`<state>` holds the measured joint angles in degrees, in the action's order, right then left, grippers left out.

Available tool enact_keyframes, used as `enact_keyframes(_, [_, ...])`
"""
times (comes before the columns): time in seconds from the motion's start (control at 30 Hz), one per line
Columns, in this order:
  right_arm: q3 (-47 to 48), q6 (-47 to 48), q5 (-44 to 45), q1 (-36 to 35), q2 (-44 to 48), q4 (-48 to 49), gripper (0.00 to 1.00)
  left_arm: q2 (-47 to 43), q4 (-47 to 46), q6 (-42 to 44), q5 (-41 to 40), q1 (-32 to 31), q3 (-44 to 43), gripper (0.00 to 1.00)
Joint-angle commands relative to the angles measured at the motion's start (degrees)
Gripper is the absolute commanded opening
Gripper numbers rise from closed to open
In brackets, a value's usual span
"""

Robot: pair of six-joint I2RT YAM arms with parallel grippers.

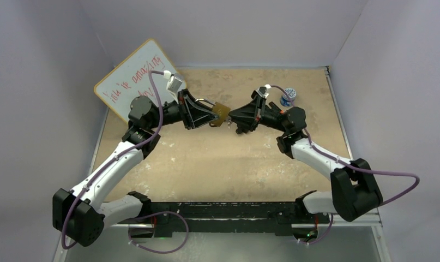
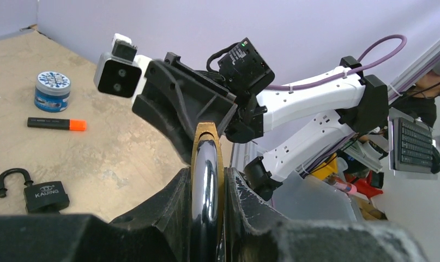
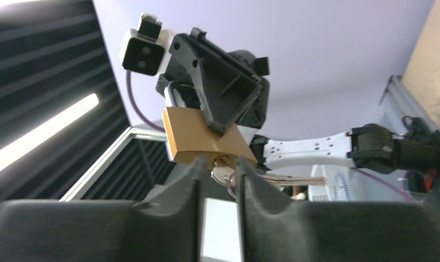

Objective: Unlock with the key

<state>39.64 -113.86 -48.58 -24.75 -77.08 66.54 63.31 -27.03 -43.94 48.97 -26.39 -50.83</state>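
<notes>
Closest to the overhead camera are the raised arms, above the black rail that carries their bases at the near edge of the table. At far left a whiteboard with red writing leans against the wall.

The left arm reaches up and inward. The left gripper is clamped on the brass padlock, holding it in the air over the middle of the table. From the left wrist the lock shows edge-on, its shiny shackle and brass side squeezed between the two black fingers.

Only the right wrist camera shows the lock's underside. The key sits in the keyhole, its head between the fingers of the right gripper, and a second silver key juts sideways beside it. The jaws stand a narrow gap apart around the key head, and I cannot tell whether they pinch it or merely flank it. From above, the right gripper meets the lock nose to nose from the right, and only a small silver bit of the key shows.

The left wrist view clearly shows a black padlock lying on the table and a black marker with an orange cap. A blue tub stands at far right behind the right arm. It also appears in the left wrist view, just beyond the marker.
</notes>
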Motion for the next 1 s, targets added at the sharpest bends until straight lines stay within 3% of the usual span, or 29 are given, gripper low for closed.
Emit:
enact_keyframes(0.0, [1.6,10.0,0.7,3.4,5.4,-11.1,0.36,-2.0,-7.0,3.3,-0.8,-0.3,-3.0,0.00])
enact_keyframes(0.07, [3.8,22.5,0.7,4.8,8.4,-26.4,0.49,-2.5,-2.9,5.4,-2.0,-0.3,-3.7,0.00])
enact_keyframes(0.17, [8.2,36.5,1.0,6.3,9.1,-48.1,0.56,-3.1,1.0,7.3,-5.1,-0.3,-4.3,0.00])
enact_keyframes(0.37, [16.4,53.9,6.0,7.6,10.2,-67.9,0.65,-1.6,3.4,8.2,-3.1,-0.3,-4.7,0.00])
enact_keyframes(0.53, [25.5,66.8,7.8,7.6,10.7,-75.9,0.69,1.9,4.5,6.5,4.8,-0.3,-5.8,0.00])
enact_keyframes(0.7, [32.9,77.3,4.9,7.4,10.0,-75.8,0.71,4.3,5.9,6.5,10.6,-0.4,-6.3,0.00])
enact_keyframes(0.8, [33.5,78.1,0.1,6.0,9.2,-71.3,0.71,5.8,6.0,6.3,13.0,-0.6,-6.4,0.00])
enact_keyframes(0.97, [35.5,81.6,0.1,0.6,8.2,-71.4,0.71,7.4,6.0,6.5,15.1,-2.5,-6.7,0.00])
